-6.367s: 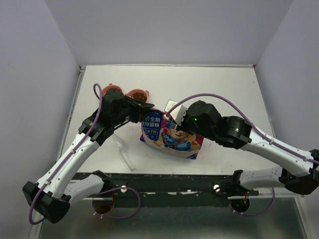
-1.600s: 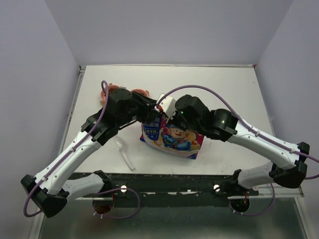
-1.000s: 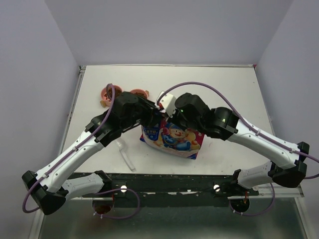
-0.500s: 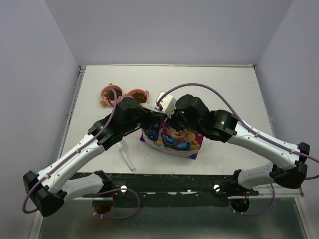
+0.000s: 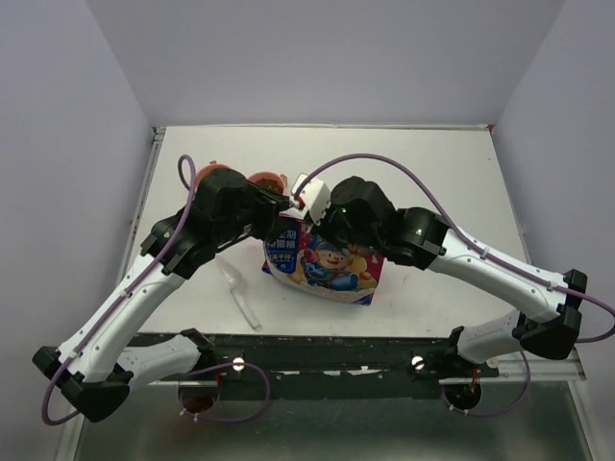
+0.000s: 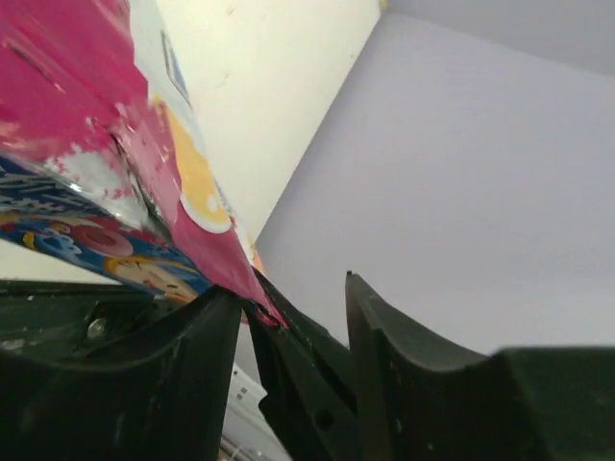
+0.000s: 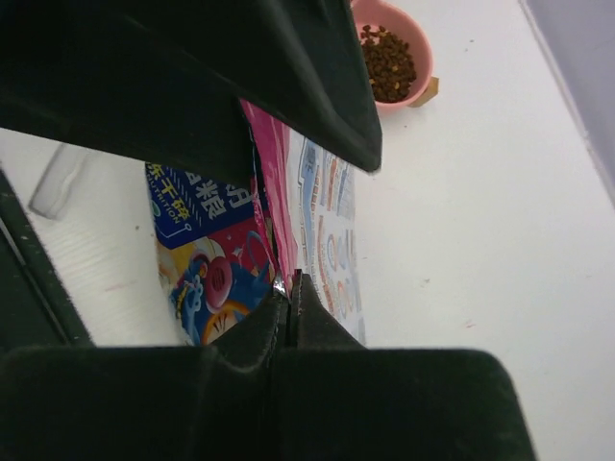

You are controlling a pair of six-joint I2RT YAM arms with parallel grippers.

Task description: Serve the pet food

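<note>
From above, the left arm (image 5: pixel 207 209) and right arm (image 5: pixel 384 226) hide the bag's (image 5: pixel 322 269) top edge — jaws unseen there. In the right wrist view, a blurred dark shape cuts off the bowl (image 7: pixel 429 50) of pet food (image 7: pixel 387 62).

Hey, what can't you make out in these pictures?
Top view: left claw and right claw cover the mouth of the bag.
Top view: left arm hides almost all of the left bowl.
Right wrist view: scoop is blurred and cut off by the claw's body.
Every view: none looks inside the bag.
</note>
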